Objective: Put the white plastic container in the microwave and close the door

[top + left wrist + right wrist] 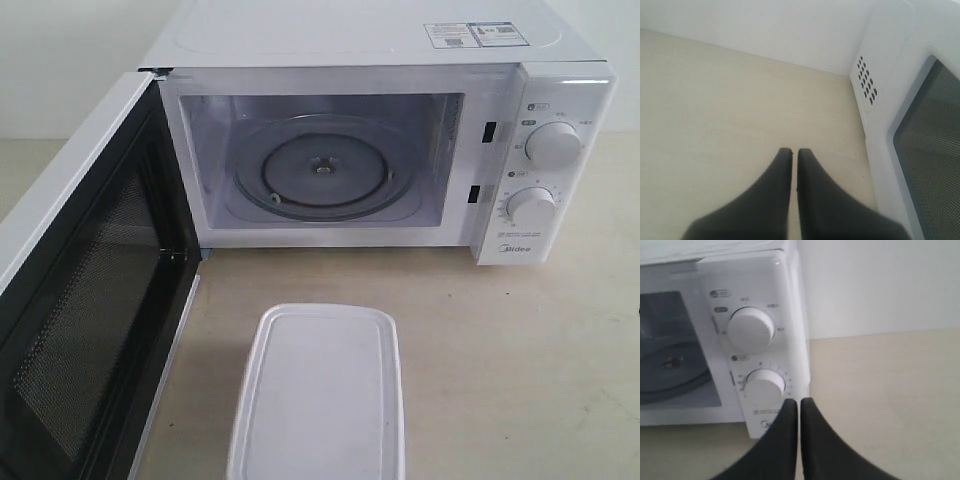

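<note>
The white plastic container [320, 395] lies lidded on the table, in front of the microwave [380, 150]. The door [85, 290] is swung wide open to the left, mesh window facing in. Inside, the glass turntable [325, 165] is bare. Neither gripper shows in the exterior view. My left gripper [792, 152] is shut with nothing in it, over bare table beside the door's outer face [925, 150]. My right gripper [799, 402] is shut and empty, well short of the microwave's right panel.
Two round knobs [553, 144] sit on the panel at the right. Beige table [520, 360] stretches to the right of the container. A white wall [765, 30] stands behind the table. Vent holes [866, 82] dot the microwave's side.
</note>
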